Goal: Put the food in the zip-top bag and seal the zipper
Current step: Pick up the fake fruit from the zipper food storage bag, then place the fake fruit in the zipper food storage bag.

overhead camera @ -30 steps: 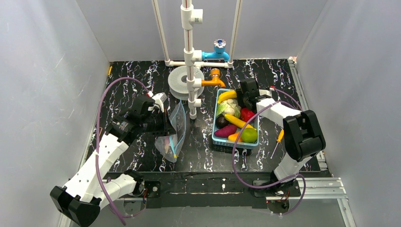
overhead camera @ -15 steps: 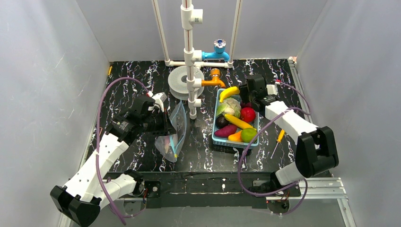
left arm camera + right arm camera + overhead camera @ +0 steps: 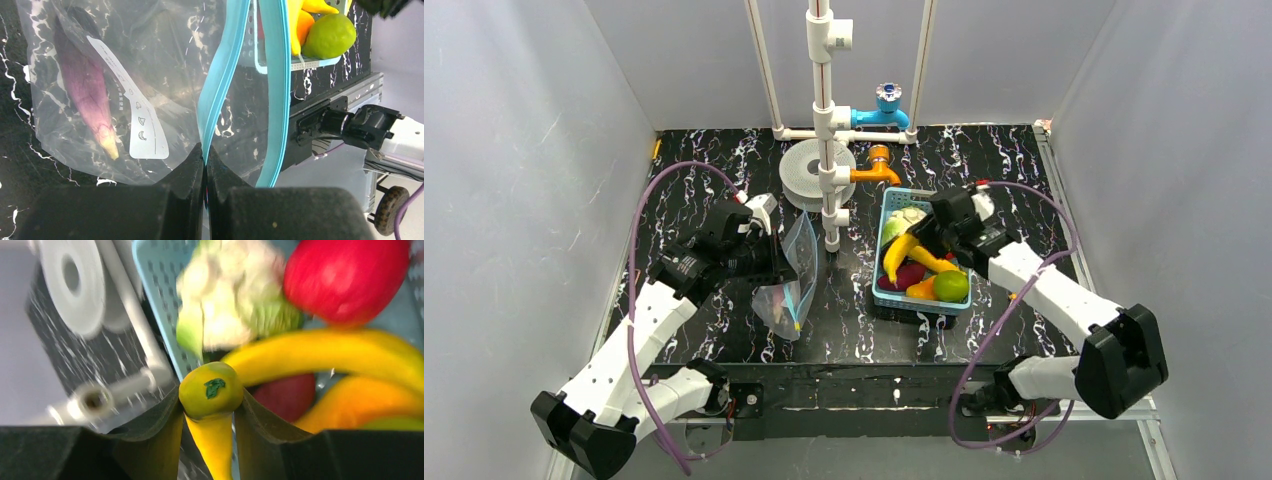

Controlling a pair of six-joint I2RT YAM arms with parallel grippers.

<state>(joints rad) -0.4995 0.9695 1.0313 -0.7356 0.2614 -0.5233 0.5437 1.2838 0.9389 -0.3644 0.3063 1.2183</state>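
1. Yellow banana (image 3: 212, 387) is clamped in my right end effector (image 3: 210, 402), over the light-blue basket (image 3: 921, 306).
2. My left end effector (image 3: 205, 159) is clenched on the zipper (image 3: 220, 75); the zip-top bag (image 3: 165, 60), holding the eggplant (image 3: 85, 90), rests on the worktop (image 3: 844, 330) left of the basket.

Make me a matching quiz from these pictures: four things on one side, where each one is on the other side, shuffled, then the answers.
Things
1. banana with a green mark on its tip
2. purple eggplant
3. green apple
4. zipper

Places
A. lying in the light-blue basket
B. pinched by the left gripper
C. inside the zip-top bag
D. clamped in the right gripper

Pairs: 1-D, 2-C, 3-A, 4-B
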